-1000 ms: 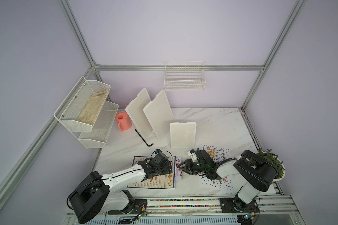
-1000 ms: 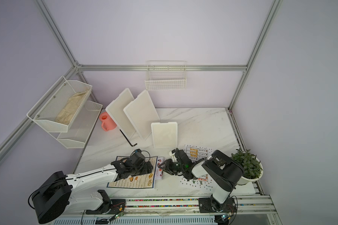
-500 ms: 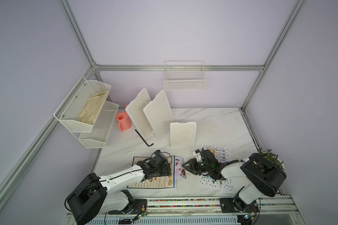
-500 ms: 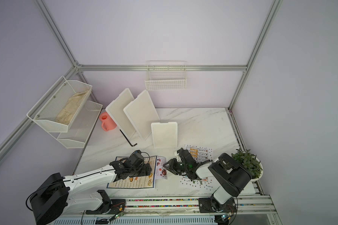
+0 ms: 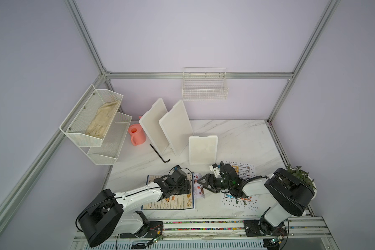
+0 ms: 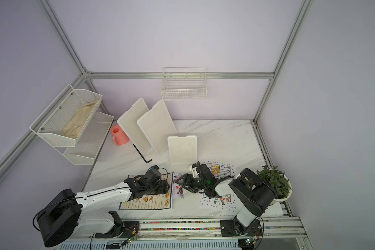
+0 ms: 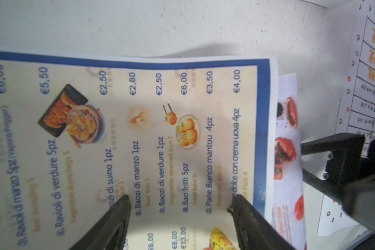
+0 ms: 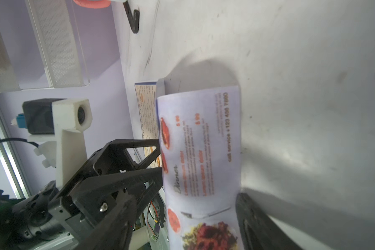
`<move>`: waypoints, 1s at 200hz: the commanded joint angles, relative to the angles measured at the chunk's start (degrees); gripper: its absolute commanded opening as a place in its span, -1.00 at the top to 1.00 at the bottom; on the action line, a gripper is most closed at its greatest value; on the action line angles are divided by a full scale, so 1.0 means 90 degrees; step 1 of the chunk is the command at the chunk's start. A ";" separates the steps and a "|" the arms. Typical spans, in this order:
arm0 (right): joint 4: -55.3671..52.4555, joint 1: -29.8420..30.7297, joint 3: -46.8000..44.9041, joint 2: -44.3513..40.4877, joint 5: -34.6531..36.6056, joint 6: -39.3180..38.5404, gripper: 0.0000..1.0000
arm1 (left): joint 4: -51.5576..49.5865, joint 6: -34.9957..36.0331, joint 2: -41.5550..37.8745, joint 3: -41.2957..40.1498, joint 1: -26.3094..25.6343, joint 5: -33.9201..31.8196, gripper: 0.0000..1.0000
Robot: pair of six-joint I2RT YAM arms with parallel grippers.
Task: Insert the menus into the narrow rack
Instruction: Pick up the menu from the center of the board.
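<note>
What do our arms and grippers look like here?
Left arm and right arm: white links, bulky black joint housings, thin black cables looping outside. Left gripper and right gripper: black, tapering skeletal fingers. Green light near right wrist.

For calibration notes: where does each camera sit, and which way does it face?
Top views: high above the robot's bases, looking down at the white marble table; left arm and right arm whole.
Left wrist: on that arm, looking down at the blue-bordered paper menu; black fingertips show.
Right wrist: low, facing the curled food-photo card; both black fingers show.
Shared: both wrist views show that card.
</note>
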 commanded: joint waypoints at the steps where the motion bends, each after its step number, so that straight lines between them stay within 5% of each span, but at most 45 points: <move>1: -0.0524 0.0181 -0.0069 0.0411 0.0041 0.0010 -0.52 | 0.0078 -0.0009 0.0244 -0.0039 -0.0025 0.0243 -0.48; 52: -0.0391 0.0287 0.0112 0.0661 0.0131 0.0088 -0.42 | 0.0169 -0.0009 0.0278 -0.0070 -0.0019 0.0282 -0.46; 111: -0.0402 0.0345 0.0130 0.0872 0.0318 0.0216 -0.07 | 0.0181 -0.0017 0.0171 -0.0106 -0.0025 0.0259 -0.45; 200: -0.0516 0.0288 -0.0143 0.0196 0.0776 0.0560 0.24 | -0.0564 0.0163 -0.0737 0.0267 -0.0034 0.0138 -0.59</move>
